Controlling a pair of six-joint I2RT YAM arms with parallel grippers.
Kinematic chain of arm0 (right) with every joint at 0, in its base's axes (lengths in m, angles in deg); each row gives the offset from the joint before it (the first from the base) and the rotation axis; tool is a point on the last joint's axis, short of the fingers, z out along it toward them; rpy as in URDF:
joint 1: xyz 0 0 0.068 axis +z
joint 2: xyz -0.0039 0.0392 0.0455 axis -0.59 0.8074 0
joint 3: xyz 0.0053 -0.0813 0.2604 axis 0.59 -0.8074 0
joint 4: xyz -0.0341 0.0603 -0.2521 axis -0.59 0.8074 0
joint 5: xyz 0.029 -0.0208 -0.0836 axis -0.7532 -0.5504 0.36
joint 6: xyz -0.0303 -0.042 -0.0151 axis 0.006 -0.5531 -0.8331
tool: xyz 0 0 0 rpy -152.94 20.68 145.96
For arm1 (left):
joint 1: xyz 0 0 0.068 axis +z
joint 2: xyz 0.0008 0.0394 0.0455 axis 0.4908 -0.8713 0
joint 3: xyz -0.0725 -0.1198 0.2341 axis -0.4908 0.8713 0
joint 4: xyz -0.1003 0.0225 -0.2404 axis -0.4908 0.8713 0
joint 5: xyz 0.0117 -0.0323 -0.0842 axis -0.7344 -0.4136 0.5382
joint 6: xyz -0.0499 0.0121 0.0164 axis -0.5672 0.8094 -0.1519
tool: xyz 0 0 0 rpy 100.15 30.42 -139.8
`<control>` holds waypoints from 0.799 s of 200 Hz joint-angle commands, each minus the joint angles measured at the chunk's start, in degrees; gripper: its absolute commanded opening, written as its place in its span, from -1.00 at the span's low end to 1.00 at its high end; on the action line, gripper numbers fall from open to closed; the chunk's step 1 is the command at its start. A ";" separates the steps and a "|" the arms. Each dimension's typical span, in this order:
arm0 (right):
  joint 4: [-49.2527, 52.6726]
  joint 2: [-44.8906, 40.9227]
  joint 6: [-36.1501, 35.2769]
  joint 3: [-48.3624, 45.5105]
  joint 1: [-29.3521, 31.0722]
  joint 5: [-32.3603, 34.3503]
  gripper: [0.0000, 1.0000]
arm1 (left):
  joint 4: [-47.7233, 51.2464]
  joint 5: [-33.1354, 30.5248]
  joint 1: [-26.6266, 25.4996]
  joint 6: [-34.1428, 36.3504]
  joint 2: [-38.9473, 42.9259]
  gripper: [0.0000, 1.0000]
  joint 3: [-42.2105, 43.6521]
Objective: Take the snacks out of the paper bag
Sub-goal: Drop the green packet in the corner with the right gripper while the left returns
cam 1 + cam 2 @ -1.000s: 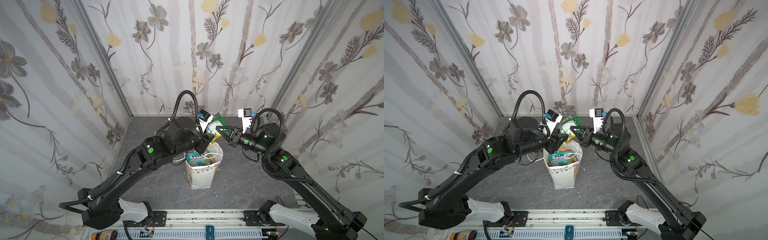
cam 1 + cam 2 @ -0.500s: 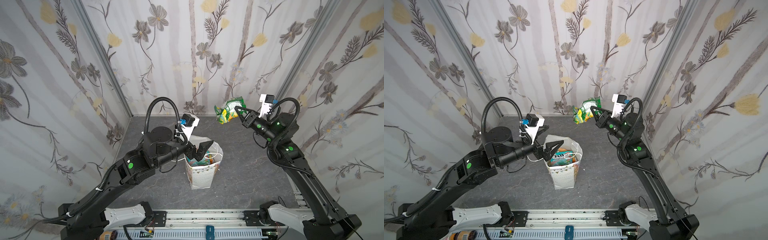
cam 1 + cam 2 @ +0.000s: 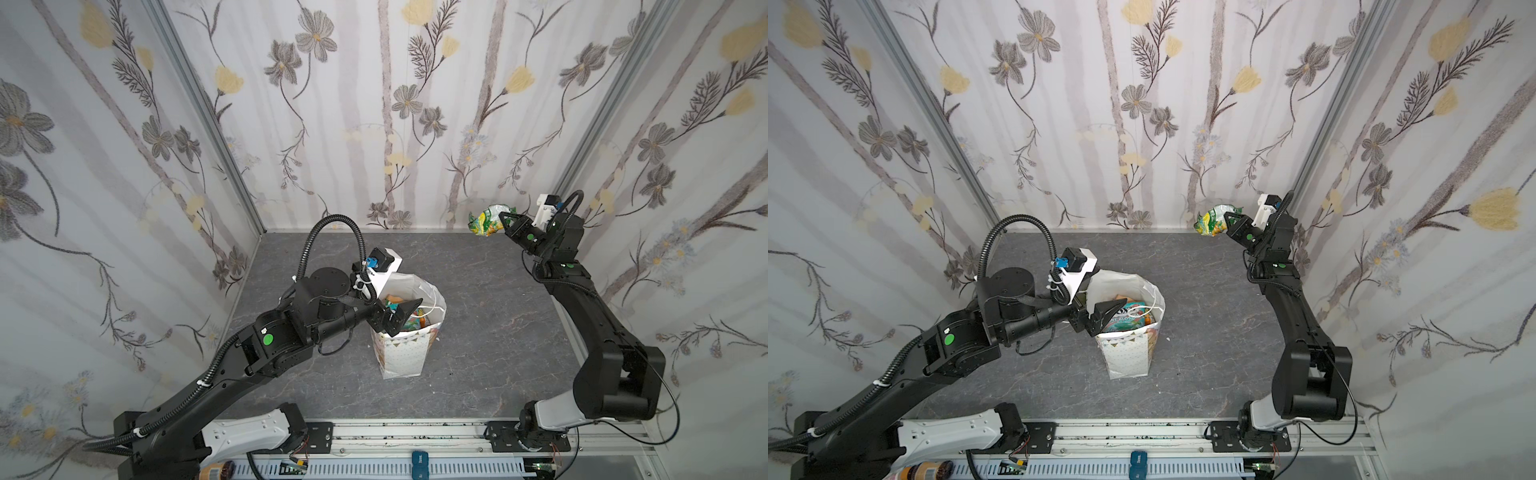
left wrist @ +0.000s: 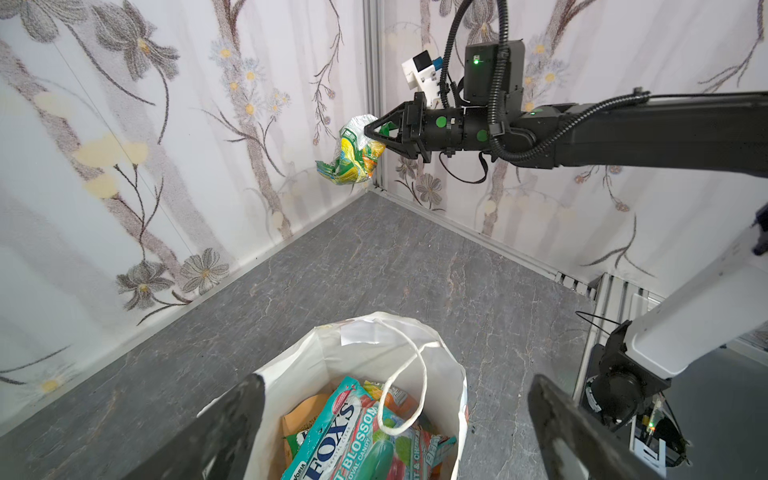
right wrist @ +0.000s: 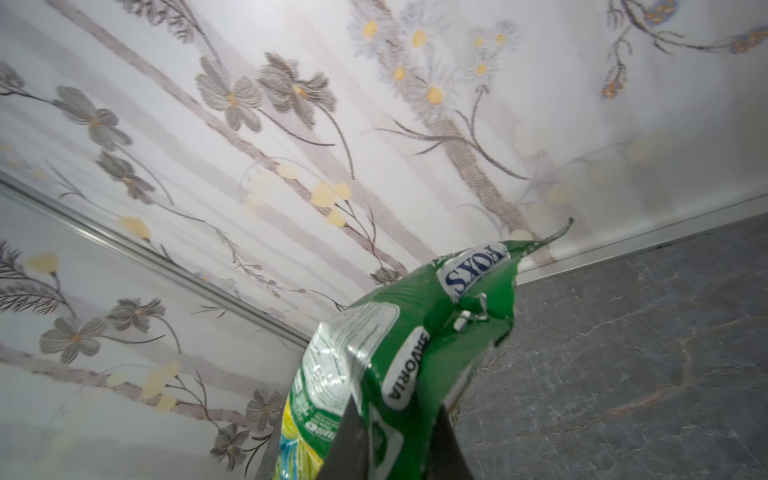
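The right gripper (image 3: 501,219) is clenching a green packet (image 3: 483,220) at one o'clock from the bag (image 3: 401,357); the left gripper (image 3: 404,316) (jaws spread) is hovering at its mouth.

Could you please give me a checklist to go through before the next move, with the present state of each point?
1. Right gripper shut on the green packet: ok.
2. Green packet outside the paper bag, held above the table: ok.
3. Table under that packet free of things: ok.
4. Left gripper open at the bag mouth: ok.
5. Bag upright: ok.
6. Cord handle off the teal packet: not ok, it lies across it.
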 commanded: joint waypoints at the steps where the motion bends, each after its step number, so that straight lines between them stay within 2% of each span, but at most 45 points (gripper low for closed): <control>1: -2.83 6.81 -0.85 3.18 -3.12 -1.76 -1.00 | -3.26 1.10 0.06 2.80 1.03 1.00 2.03; 40: 3.44 21.38 -4.12 12.57 -7.47 -2.49 -1.00 | -6.16 -0.82 0.04 7.37 2.27 1.00 5.83; 76: 7.50 30.90 -6.27 19.51 -9.87 -0.34 -1.00 | -8.68 -4.09 0.13 11.03 2.40 1.00 8.33; 136: 16.41 39.25 -11.90 27.24 -11.27 7.00 -1.00 | -10.23 -7.86 0.07 14.19 0.35 1.00 9.41; 160: 17.69 39.74 -12.56 28.20 -11.57 8.10 -0.82 | -10.91 -7.94 0.06 14.11 -0.23 1.00 9.28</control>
